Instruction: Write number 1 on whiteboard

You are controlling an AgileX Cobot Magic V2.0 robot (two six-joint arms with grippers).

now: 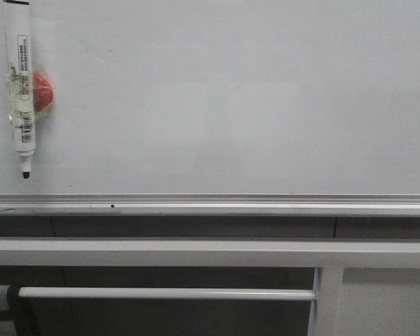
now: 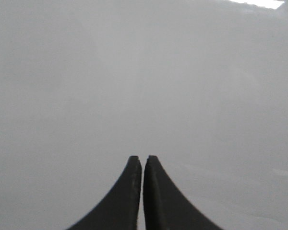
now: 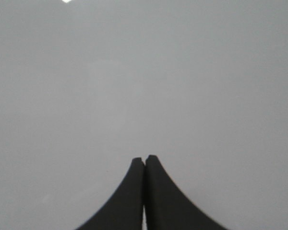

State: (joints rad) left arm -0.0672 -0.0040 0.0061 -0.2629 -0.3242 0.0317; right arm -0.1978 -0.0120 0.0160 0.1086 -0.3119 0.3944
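**Nothing written yet: board still blank, marker not in a gripper**

Across the large glossy white-grey whiteboard [image 1: 231, 105] you will find no black stroke anywhere the front view reaches, so the number 1 has not been started. The board's silver aluminium ledge [image 1: 210, 206] along its bottom edge is bare too.

Near the board's left edge, a white marker pen with a black tip [image 1: 21, 84] hangs upright, tip down, clear of the ledge. A small red-orange object [image 1: 43, 92] sits just behind it; what it is, and what holds the pen there, you cannot tell from this view. No arm appears in the front view.

Your left gripper [image 2: 142, 158] is clenched with nothing between its black fingertips, facing plain grey-white surface. Your right gripper [image 3: 144, 158] is likewise closed and empty.

By my reading, the whole task remains: take up the pen, bring its tip to the board, draw one downward stroke.
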